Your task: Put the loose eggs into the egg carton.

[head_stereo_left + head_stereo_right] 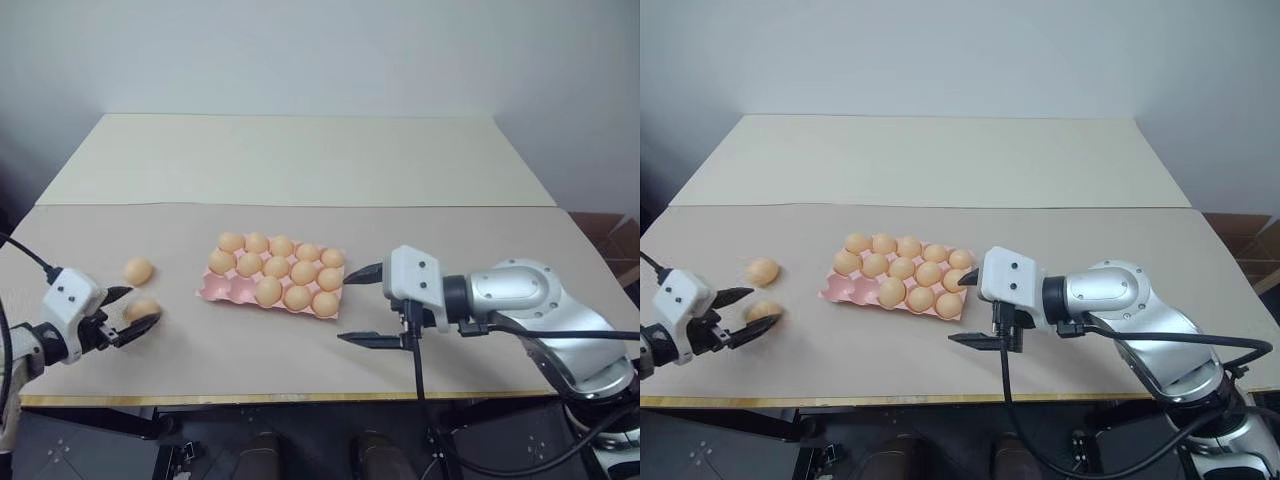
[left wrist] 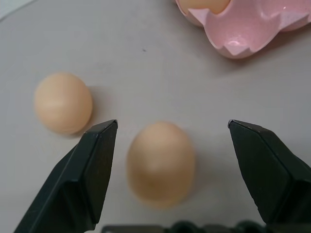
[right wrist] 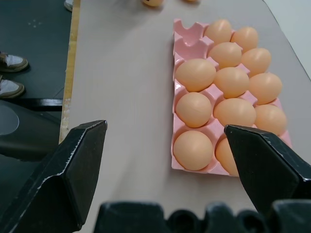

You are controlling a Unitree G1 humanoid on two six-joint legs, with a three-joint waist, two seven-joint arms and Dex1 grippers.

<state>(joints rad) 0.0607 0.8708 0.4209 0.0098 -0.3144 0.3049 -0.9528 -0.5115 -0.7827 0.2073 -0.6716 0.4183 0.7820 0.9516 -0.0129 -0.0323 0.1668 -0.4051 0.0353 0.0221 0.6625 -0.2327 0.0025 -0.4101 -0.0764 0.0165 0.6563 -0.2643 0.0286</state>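
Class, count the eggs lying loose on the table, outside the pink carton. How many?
2. Both lie left of the egg carton: the nearer egg between the open left pincer fingers, the farther egg just beyond.

A: Soft, even light across the table (image 1: 300, 160), no glare, only faint shadows under the egg carton (image 1: 215, 290).

B: Up close the nearer loose egg (image 2: 161, 162) goes blurry, and so do the left gripper's (image 2: 172, 128) fingers (image 2: 92, 170) at their base.
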